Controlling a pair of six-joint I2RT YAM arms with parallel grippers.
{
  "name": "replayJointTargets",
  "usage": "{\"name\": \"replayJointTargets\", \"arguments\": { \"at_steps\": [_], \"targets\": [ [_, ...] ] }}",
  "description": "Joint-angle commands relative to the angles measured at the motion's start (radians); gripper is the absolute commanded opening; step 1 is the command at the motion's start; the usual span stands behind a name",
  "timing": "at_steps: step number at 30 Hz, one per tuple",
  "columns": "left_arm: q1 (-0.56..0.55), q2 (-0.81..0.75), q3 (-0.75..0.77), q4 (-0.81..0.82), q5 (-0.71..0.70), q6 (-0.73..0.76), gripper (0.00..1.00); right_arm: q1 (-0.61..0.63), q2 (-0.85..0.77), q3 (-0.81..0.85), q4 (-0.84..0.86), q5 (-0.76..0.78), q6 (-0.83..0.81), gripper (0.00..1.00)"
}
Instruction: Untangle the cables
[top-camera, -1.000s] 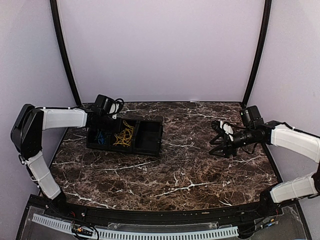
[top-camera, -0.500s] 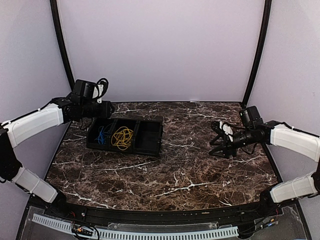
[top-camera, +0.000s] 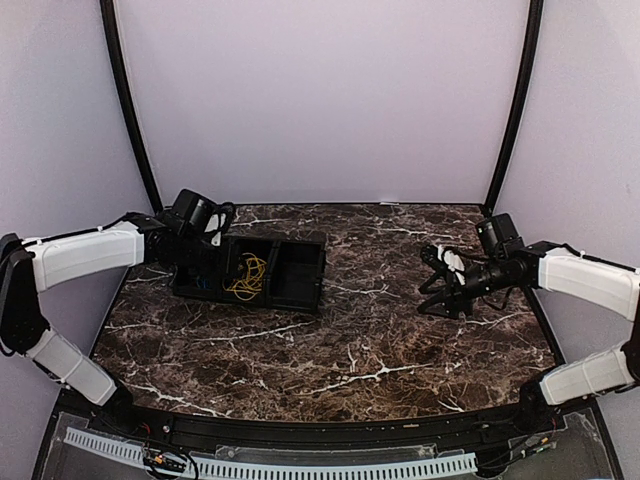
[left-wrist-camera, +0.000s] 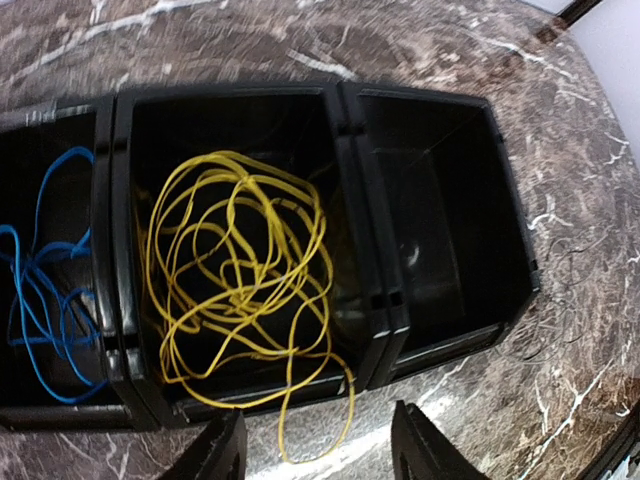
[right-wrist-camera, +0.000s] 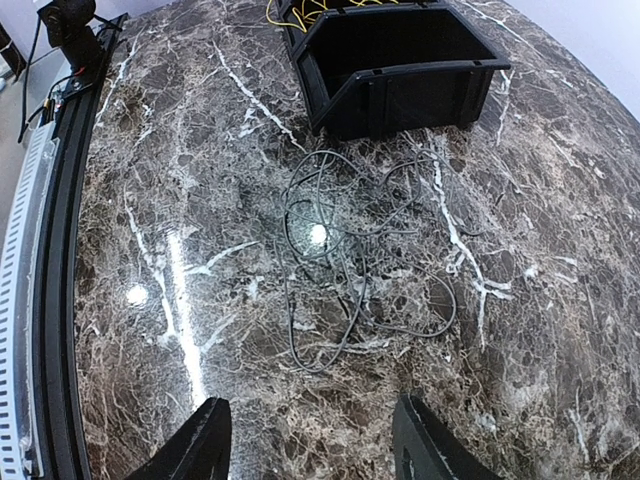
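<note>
We note bin (left-wrist-camera: 372, 300): blue cable (left-wrist-camera: 42, 300) in end cell, yellow cable (left-wrist-camera: 240, 272) in middle. Both wrist views show black cable (right-wrist-camera: 345, 250), apparently loose on table (right-wrist-camera: 150, 200). Our left gripper (left-wrist-camera: 315, 455) and right gripper (right-wrist-camera: 310, 445) gape, empty.

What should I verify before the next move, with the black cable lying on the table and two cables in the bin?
1. Left gripper and right gripper open and empty: ok.
2. Yellow cable wholly inside the middle compartment of the bin: not ok, one loop hangs over the near rim onto the table.
3. Blue cable apart from the yellow one: ok, a wall divides them.
4. End compartment free: ok, it looks empty.
5. Black cable apart from the other two: ok, it lies loose on the table.
6. Black cable free of knots: cannot tell.
</note>
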Motion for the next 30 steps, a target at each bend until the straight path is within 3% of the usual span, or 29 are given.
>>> {"name": "replayJointTargets", "arguments": {
  "at_steps": [1,5,9,11,13,17,23,30],
  "targets": [
    [0.004,0.038,-0.038,-0.080,-0.009,-0.136,0.55,-0.003,0.004,0.021,-0.001,-0.003,-0.009,0.57],
    [0.004,0.085,-0.031,-0.082,-0.006,-0.151,0.48,-0.004,0.001,0.021,-0.001,-0.002,-0.010,0.57],
    [0.004,0.132,-0.004,-0.074,0.000,-0.146,0.27,-0.003,-0.001,0.021,-0.002,0.000,-0.011,0.57],
    [0.005,0.150,0.012,-0.063,-0.006,-0.136,0.11,-0.004,-0.001,0.020,-0.003,0.001,-0.012,0.57],
    [0.005,0.170,0.040,-0.056,-0.022,-0.116,0.03,-0.003,-0.002,0.020,-0.003,0.002,-0.013,0.57],
    [0.005,0.217,0.092,-0.007,-0.114,-0.053,0.00,-0.003,-0.001,0.020,-0.003,0.003,-0.015,0.57],
    [0.005,0.265,0.064,0.216,-0.171,0.047,0.00,-0.003,0.015,0.029,-0.019,0.002,-0.018,0.57],
    [0.001,0.340,0.085,0.219,-0.148,0.062,0.00,-0.004,0.010,0.031,-0.018,-0.020,-0.012,0.57]
  ]
}}
